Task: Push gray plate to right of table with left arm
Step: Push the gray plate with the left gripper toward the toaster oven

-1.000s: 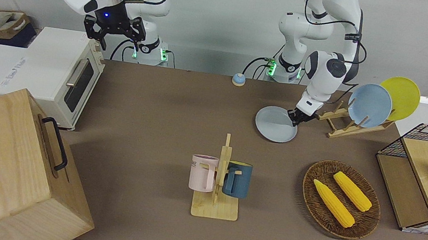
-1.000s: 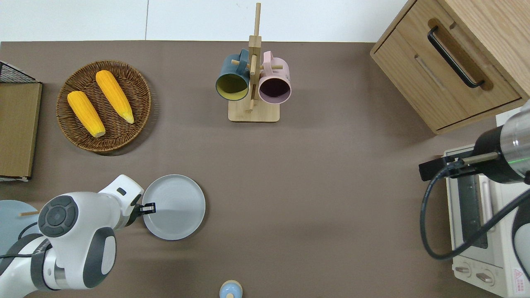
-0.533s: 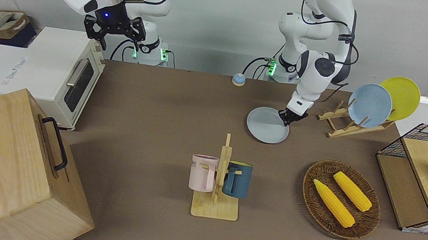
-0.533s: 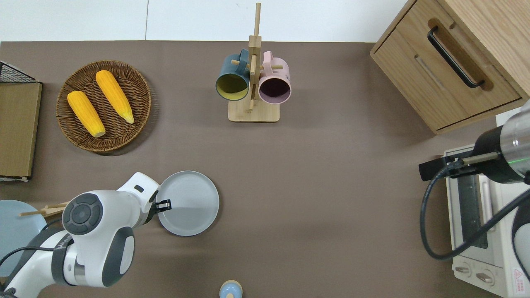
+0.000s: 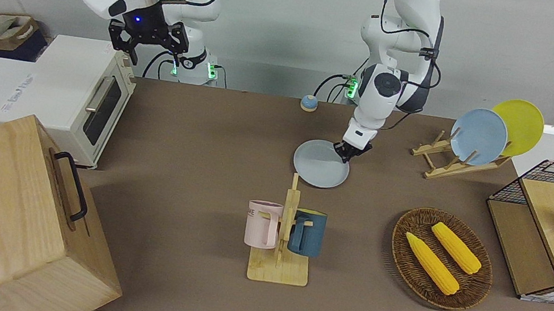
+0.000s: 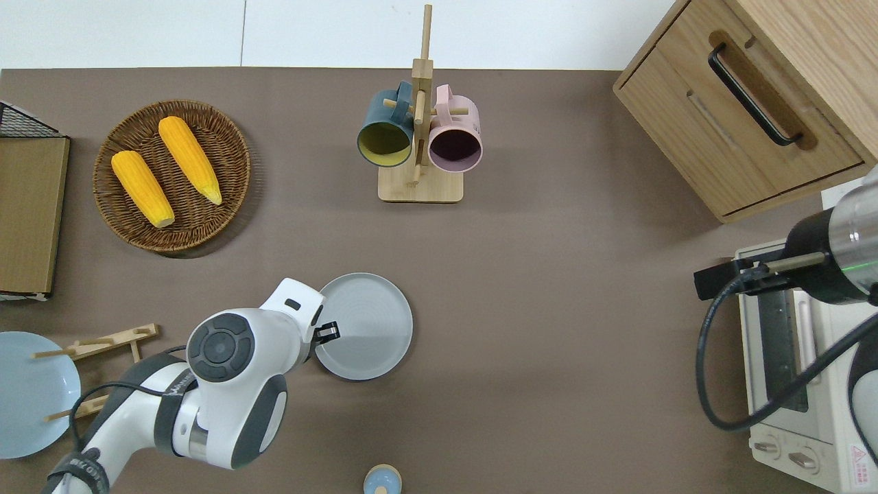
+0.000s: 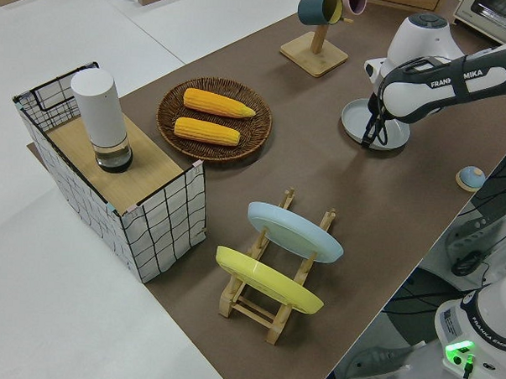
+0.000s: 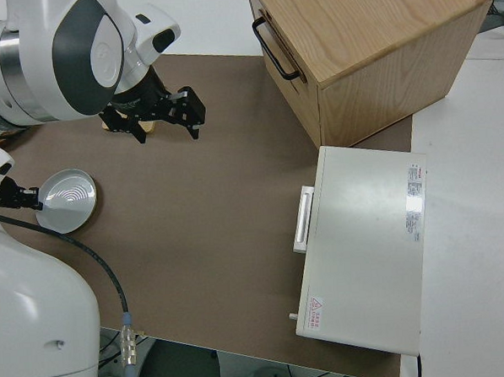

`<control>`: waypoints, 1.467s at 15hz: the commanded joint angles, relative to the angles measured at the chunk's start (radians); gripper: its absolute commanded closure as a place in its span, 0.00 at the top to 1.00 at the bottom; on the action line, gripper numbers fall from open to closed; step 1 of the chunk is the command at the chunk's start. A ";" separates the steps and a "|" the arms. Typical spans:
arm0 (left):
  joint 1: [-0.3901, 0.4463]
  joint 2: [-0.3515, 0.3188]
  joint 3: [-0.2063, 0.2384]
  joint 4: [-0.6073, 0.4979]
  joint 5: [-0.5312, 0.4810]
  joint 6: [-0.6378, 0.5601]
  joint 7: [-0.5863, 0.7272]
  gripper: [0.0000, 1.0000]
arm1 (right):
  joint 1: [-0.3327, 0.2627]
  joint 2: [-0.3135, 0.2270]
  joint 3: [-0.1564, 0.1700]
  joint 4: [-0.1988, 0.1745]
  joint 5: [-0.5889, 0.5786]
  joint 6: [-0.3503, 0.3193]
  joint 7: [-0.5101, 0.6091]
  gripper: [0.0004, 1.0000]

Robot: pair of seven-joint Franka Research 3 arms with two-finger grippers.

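The gray plate (image 5: 319,165) lies flat on the brown table (image 5: 194,134), near its middle and nearer to the robots than the mug rack. It also shows in the overhead view (image 6: 370,326) and the left side view (image 7: 357,120). My left gripper (image 5: 346,152) is down at table height, shut on the plate's rim. It holds the plate's rim on the side toward the left arm's end of the table, as the overhead view (image 6: 329,333) shows. My right gripper (image 5: 147,45) is open and parked.
A mug rack (image 5: 284,231) with a pink and a dark blue mug stands farther from the robots than the plate. A corn basket (image 5: 441,258), a plate rack (image 5: 448,159) and a wire crate (image 5: 551,229) stand toward the left arm's end. A toaster oven (image 5: 78,97) and a wooden cabinet (image 5: 6,216) stand at the right arm's end.
My left gripper has slid the gray plate across the table toward the right arm's end, away from the plate rack. The right arm has not moved.
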 commanded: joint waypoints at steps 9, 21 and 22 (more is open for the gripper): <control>-0.322 0.198 0.003 0.213 0.038 0.013 -0.453 0.00 | -0.020 -0.003 0.014 0.009 0.006 -0.013 0.013 0.98; -0.424 0.260 0.005 0.337 0.069 -0.010 -0.607 1.00 | -0.020 -0.003 0.014 0.009 0.006 -0.013 0.013 0.98; -0.422 0.258 0.005 0.343 0.076 -0.022 -0.605 1.00 | -0.020 -0.003 0.014 0.009 0.006 -0.013 0.013 0.98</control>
